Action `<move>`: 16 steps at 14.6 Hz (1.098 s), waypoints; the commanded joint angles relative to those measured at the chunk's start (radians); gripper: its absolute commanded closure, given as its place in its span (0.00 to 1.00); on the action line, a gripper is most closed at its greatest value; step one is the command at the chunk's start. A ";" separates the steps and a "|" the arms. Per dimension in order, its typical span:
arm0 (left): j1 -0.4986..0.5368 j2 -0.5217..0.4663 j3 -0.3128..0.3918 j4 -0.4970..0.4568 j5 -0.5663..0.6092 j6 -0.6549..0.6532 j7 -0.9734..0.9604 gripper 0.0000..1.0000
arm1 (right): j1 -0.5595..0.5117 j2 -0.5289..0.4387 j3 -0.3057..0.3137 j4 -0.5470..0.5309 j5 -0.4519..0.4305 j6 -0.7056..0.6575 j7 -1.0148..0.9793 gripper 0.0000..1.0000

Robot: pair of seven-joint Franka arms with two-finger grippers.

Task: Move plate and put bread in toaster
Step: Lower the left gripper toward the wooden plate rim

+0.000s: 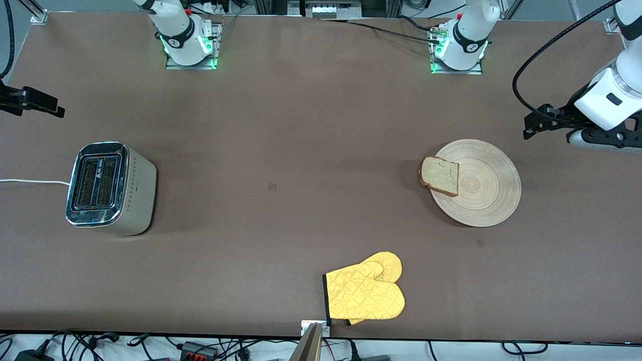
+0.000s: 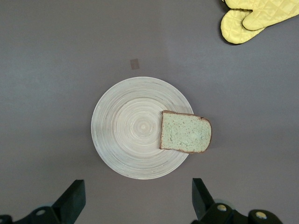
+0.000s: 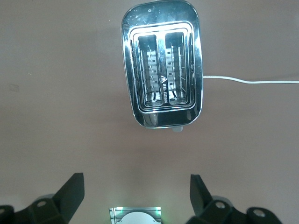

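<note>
Bread [image 1: 440, 175] overhangs plate [image 1: 484, 195] rim; toaster [image 1: 108, 188] cord cut off.

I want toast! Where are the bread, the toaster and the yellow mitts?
bread [image 1: 440, 174], front view, pale middle.
toaster [image 1: 98, 181], front view, chrome top between slots.
mitts [image 1: 364, 294], front view, quilted palm.

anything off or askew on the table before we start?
One thing: the bread sits off-centre on the plate, overhanging the rim on the side toward the toaster. The toaster stands upright, both slots empty. The yellow oven mitts lie flat at the table edge nearest the front camera. No spills or damage.
</note>
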 commanded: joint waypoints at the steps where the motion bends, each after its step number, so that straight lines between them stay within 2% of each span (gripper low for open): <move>1: -0.003 -0.021 -0.002 -0.016 0.004 -0.003 -0.011 0.00 | -0.016 0.007 0.014 0.021 -0.003 -0.013 -0.003 0.00; 12: 0.002 -0.013 0.007 -0.012 0.003 -0.001 -0.008 0.00 | -0.016 0.007 0.014 0.021 -0.003 -0.013 -0.004 0.00; 16: 0.008 0.070 0.018 0.085 -0.005 -0.076 -0.010 0.00 | -0.016 0.007 0.014 0.021 -0.005 -0.013 -0.004 0.00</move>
